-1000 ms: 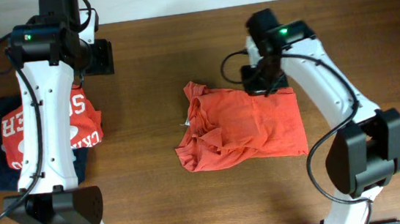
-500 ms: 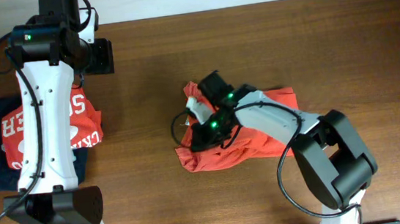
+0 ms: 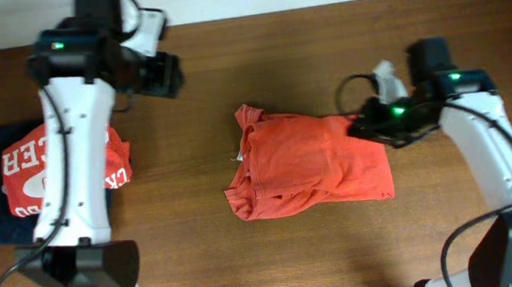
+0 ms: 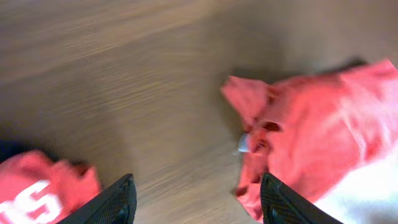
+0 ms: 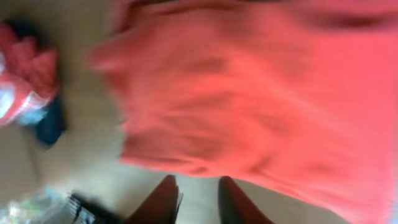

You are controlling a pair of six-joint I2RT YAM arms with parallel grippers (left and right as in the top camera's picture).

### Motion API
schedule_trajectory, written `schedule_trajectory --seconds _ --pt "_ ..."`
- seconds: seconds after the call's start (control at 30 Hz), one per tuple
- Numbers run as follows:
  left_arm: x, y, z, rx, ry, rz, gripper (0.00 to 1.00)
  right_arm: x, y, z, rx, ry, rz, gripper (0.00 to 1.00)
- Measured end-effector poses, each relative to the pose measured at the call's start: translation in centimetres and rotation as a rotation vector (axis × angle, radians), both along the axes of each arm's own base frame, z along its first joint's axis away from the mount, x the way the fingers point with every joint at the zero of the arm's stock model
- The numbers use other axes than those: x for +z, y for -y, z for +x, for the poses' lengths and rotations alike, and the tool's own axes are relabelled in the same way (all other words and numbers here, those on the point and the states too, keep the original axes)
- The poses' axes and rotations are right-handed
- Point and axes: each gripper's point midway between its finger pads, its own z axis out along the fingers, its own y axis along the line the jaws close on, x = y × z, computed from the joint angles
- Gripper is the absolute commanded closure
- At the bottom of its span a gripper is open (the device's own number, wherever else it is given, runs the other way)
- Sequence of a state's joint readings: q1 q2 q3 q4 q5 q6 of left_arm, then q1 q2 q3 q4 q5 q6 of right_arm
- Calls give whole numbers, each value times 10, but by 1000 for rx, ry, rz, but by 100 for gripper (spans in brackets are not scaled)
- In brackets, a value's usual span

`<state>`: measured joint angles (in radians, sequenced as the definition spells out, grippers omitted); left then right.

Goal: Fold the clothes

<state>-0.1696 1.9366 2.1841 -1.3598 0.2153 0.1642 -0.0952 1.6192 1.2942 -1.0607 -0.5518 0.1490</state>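
Orange-red T-shirt lies crumpled at the middle of the table, soft, light, likely to slump; hem corners look the best holds. Left gripper hangs spread wide, empty; right gripper, narrowly parted and empty, hovers at the shirt's right edge.

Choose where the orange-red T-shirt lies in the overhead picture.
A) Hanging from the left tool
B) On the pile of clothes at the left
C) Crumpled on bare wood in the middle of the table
C: the orange-red T-shirt lies crumpled on the table in the middle, apart from the red printed shirt at the left, and the left tool is open and holds nothing.
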Motion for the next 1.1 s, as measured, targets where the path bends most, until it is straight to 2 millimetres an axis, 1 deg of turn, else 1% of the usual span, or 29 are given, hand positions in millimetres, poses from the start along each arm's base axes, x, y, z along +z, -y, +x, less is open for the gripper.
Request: schedule_trajectory --seconds 0.03,0.07,0.1,0.13,0.2,0.23,0.3,0.37,0.4,0.43,0.5,0.53,0.57,0.6,0.63,0.67,0.7,0.73,0.77,0.8,0.83,0.9,0.93,0.97,1.0,1.03,1.07,1.1 --pt "-6 17 -3 -63 -10 -3 35 -5 11 -1 -25 -17 -19 27" --pt "-14 30 -5 -109 -27 -3 34 -16 29 -2 -55 -38 -46 22" --pt "-26 45 -7 -158 -50 -2 34 -22 36 -4 -63 -51 -59 21" --pt "-38 56 -8 -191 -73 1 33 -28 45 -5 -74 -64 -68 18" --pt "-70 74 -8 -241 -141 9 35 -45 65 -7 -87 -97 -80 16" --pt "-87 79 -8 -255 -179 14 36 -51 71 -7 -92 -106 -82 15" --pt "-121 82 -6 -266 -253 29 39 -69 83 -5 -87 -124 -70 12" --pt "-148 82 -8 -270 -316 43 39 -84 85 -5 -60 -139 -33 12" --pt "-161 80 -9 -268 -351 50 39 -98 81 -5 -27 -153 10 12" --pt "-166 79 -9 -265 -361 54 39 -103 76 -4 -10 -153 38 12" --pt "-167 73 -8 -252 -362 73 39 -113 66 -2 30 -149 102 14" --pt "-165 69 -6 -242 -359 79 39 -116 60 -1 51 -144 129 17" --pt "-164 66 -5 -229 -360 81 39 -117 55 -1 63 -139 150 21" --pt "-160 56 -3 -200 -369 84 39 -117 47 1 90 -124 171 33" --pt "-155 49 0 -173 -367 82 39 -118 41 3 111 -114 177 51" --pt "-148 40 4 -147 -360 78 39 -119 32 4 146 -104 177 72" --pt "-138 27 10 -109 -350 73 39 -120 26 3 165 -104 182 88" --pt "-127 16 14 -79 -340 66 39 -120 20 3 186 -103 183 95" --pt "-119 7 17 -57 -330 61 39 -120 17 2 190 -108 181 96" --pt "-111 -3 19 -33 -324 59 39 -123 18 0 177 -134 161 96" --pt "-104 -11 20 -14 -319 58 39 -126 25 -3 145 -177 131 96" --pt "-97 -19 19 5 -320 55 39 -126 40 -12 88 -262 75 96" --pt "-94 -22 19 13 -317 54 39 -122 54 -16 47 -305 27 96" --pt "-91 -25 20 19 -311 52 39 -114 73 -17 -2 -335 -31 96" --pt "-87 -30 22 31 -298 48 39 -104 89 -15 -42 -339 -84 96" --pt "-85 -33 23 38 -292 47 39 -85 110 -10 -91 -329 -160 96" --pt "-83 -37 25 46 -287 46 39 -70 123 -5 -118 -303 -209 96" --pt "-82 -39 25 51 -287 45 39 -47 135 2 -146 -261 -266 96"
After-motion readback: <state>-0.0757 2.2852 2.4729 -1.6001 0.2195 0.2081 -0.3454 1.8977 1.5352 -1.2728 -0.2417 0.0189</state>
